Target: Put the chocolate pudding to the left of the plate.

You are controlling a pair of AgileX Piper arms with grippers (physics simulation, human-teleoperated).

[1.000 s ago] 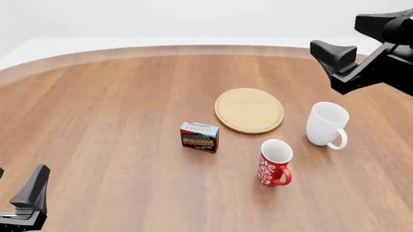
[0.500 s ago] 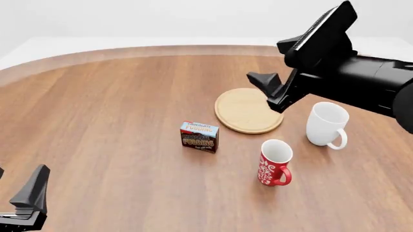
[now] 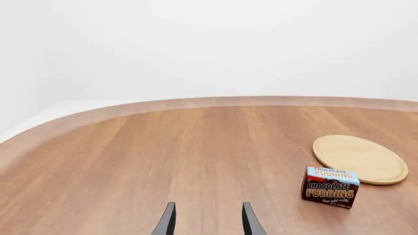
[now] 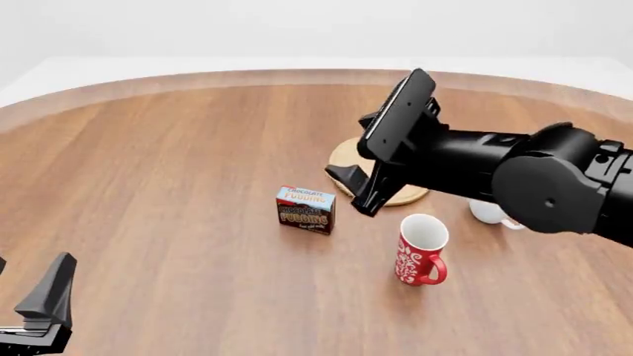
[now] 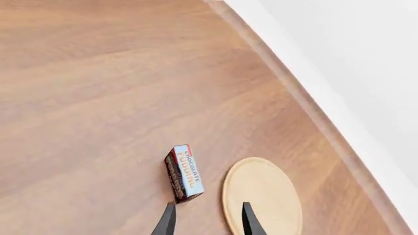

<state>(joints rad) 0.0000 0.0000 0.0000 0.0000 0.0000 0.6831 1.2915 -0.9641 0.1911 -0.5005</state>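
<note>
The chocolate pudding [image 4: 305, 210] stands upright on the wooden table, just left of and nearer than the plate [image 4: 342, 156]. It is a small brown box with a blue and white top. My right gripper [image 4: 354, 194] is open and empty. It hovers over the plate's near-left edge, just right of the box, and its arm hides most of the plate. In the right wrist view the pudding [image 5: 184, 172] and plate [image 5: 261, 196] lie just beyond the open gripper [image 5: 207, 223]. My left gripper [image 4: 30, 297] is open at the near left corner. Its view shows pudding [image 3: 330, 187] and plate [image 3: 359, 159].
A red patterned mug [image 4: 420, 248] stands in front of the plate, to the right of the pudding. A white mug [image 4: 487, 213] is mostly hidden behind my right arm. The round table's far edge [image 4: 247, 76] curves across the back.
My right arm has swung in from the far right, leftward and down, and now covers most of the plate and the white mug. The left arm and the pudding have not moved.
</note>
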